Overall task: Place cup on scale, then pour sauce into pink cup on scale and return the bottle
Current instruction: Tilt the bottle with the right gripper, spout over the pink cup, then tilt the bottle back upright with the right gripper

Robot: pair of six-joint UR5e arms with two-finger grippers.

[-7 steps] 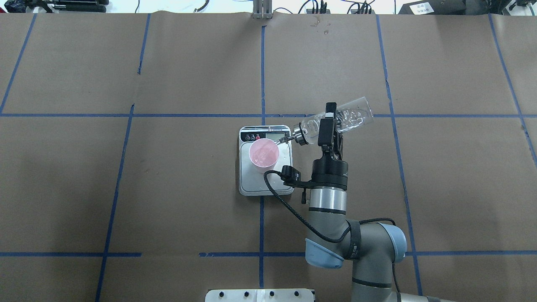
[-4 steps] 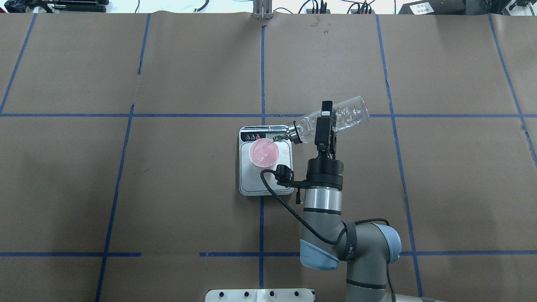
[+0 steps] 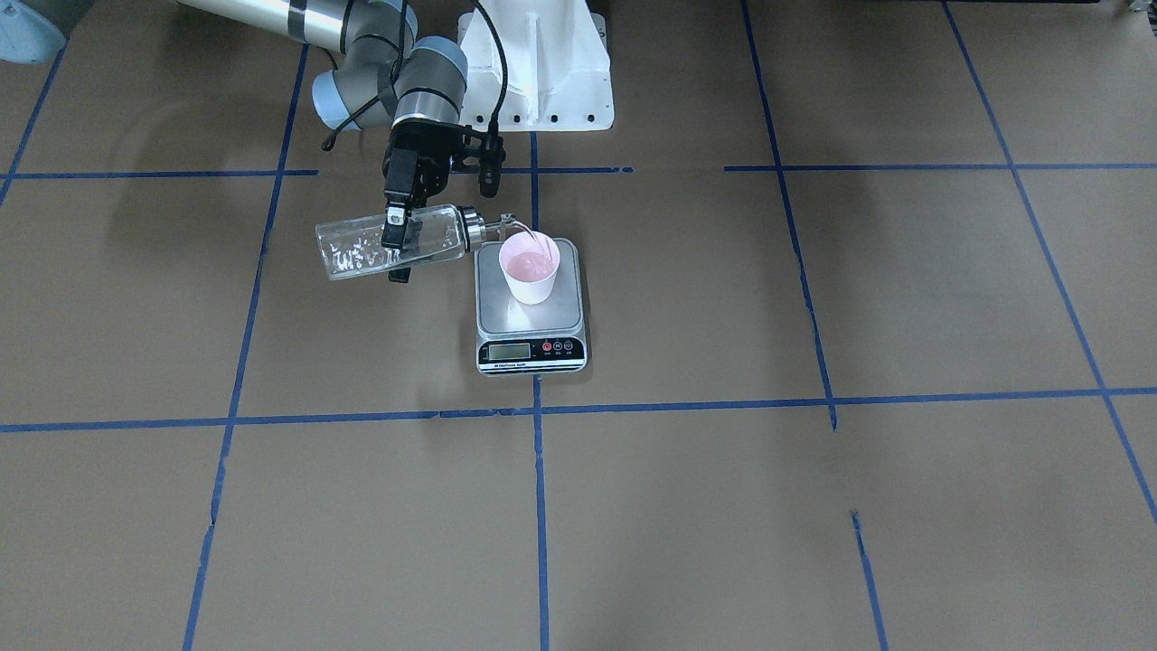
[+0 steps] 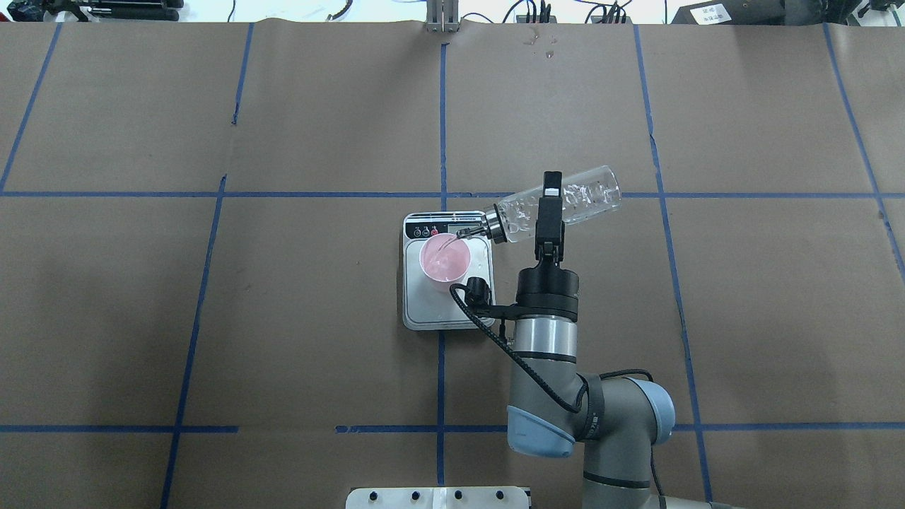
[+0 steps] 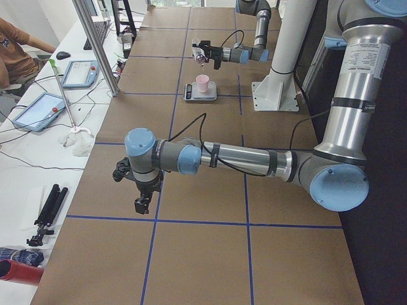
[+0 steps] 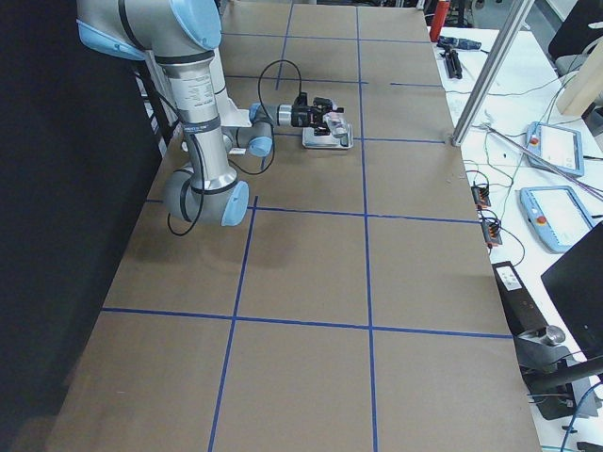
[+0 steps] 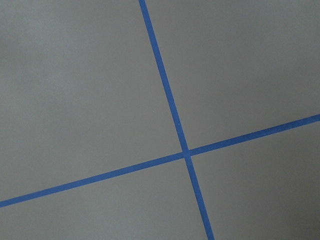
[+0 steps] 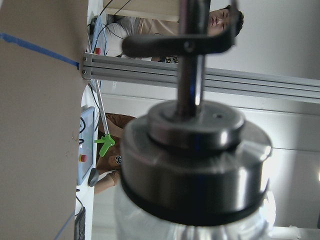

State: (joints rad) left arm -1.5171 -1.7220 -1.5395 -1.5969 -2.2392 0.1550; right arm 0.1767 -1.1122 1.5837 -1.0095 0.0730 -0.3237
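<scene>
Brown-papered table [image 4: 283, 318], blue tape grid. My right gripper [image 4: 549, 208] clamps the bottle [image 4: 590, 192], tilted over the cup [image 3: 531, 289] on the scale [image 3: 506, 312]. Sauce [image 3: 527, 265] pouring: tilt gently, spout above rim, watch the display.

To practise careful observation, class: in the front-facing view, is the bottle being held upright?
No, the bottle is tipped nearly sideways in the right tool, its spout end over the cup on the scale.

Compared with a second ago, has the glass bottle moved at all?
Yes. In the overhead view the bottle has shifted slightly left, toward the scale, so its spout now reaches further over the rim of the cup.
</scene>
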